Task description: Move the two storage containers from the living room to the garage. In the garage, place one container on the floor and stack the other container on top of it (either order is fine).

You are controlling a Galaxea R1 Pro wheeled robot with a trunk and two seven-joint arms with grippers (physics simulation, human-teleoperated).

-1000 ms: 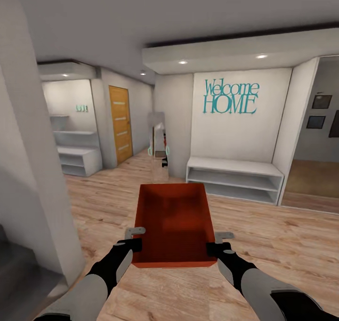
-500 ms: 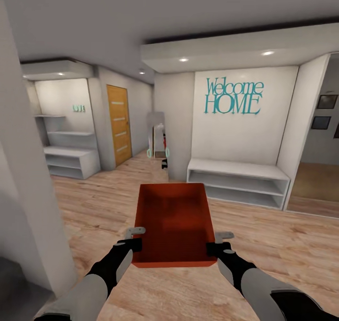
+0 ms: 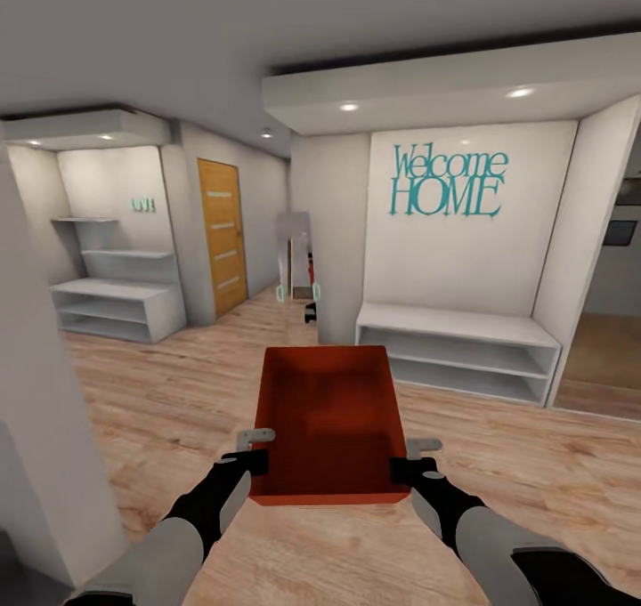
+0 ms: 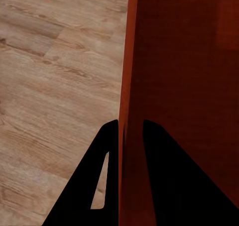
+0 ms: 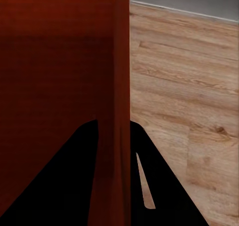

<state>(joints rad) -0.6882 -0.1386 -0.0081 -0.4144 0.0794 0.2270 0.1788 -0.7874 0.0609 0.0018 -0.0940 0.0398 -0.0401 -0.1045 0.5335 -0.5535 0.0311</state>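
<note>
An orange-red storage container [image 3: 328, 424] hangs in front of me above the wood-plank floor, open side up and empty. My left gripper [image 3: 256, 450] is shut on its left wall, my right gripper [image 3: 408, 459] is shut on its right wall. In the left wrist view the black fingers [image 4: 107, 151] pinch the thin red wall [image 4: 130, 86] of the container. The right wrist view shows the same clamp, with the fingers [image 5: 89, 151] on either side of the red wall [image 5: 117, 76].
Ahead stands a white low shelf bench [image 3: 458, 350] under a "Welcome HOME" wall sign [image 3: 448, 181]. A hallway with a mirror [image 3: 296, 259] and a wooden door [image 3: 223, 235] runs ahead left. White shelves [image 3: 116, 294] stand at far left; a white wall corner [image 3: 44, 428] is close on my left.
The view has swung and advanced: the near left wall corner slid off toward the left edge, and the left shelves show more fully. Container and both grippers keep their hold.
</note>
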